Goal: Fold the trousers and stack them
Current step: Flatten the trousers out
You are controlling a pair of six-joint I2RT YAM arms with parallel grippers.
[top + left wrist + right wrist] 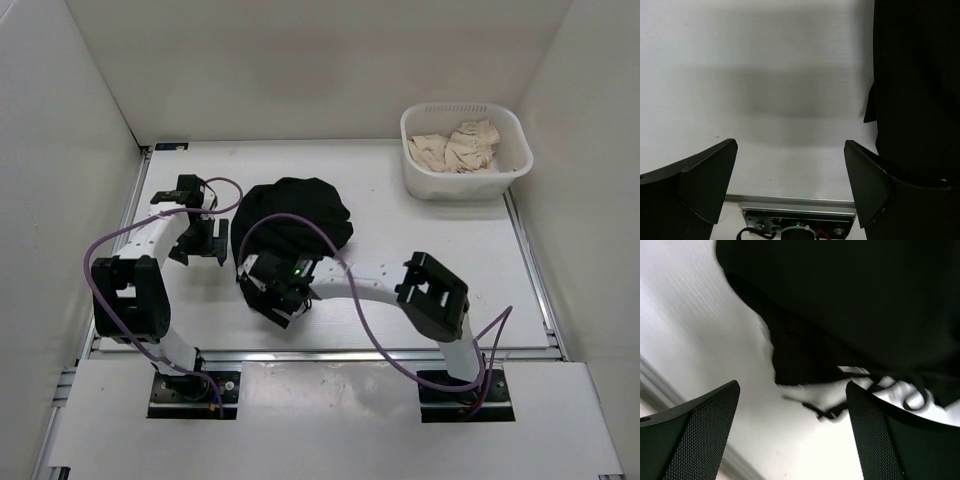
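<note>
The trousers [295, 215] lay bunched in a rounded black heap on the white table [430, 245], not yet spread or folded. A white laundry basket [462, 188] holding beige cloth [455, 148] stood well apart from the heap, off to its far right.

The left gripper [200, 247] hovered just beside the heap's left edge. In its wrist view the jaws [790, 146] stood wide apart with only bare table between them, and the dark fabric [920, 75] filled the right side. The right gripper [278, 300] sat at the heap's near edge, also spread open and holding nothing [792, 386]. Its wrist view showed the cloth's hem [850, 300] lifting off the table, a small white label [854, 371], and a thin dark cord [822, 412] trailing out.

The fabric looked soft, limp and light. It would probably sag and slide rather than hold any shape, and a pinch could easily catch several layers at once. The label and cord suggested the waistband lay at that near edge. It seemed the best place to grip, since its thicker seam offers the firmest hold. Taking the two waist corners could let the legs shake out flat before any fold.
</note>
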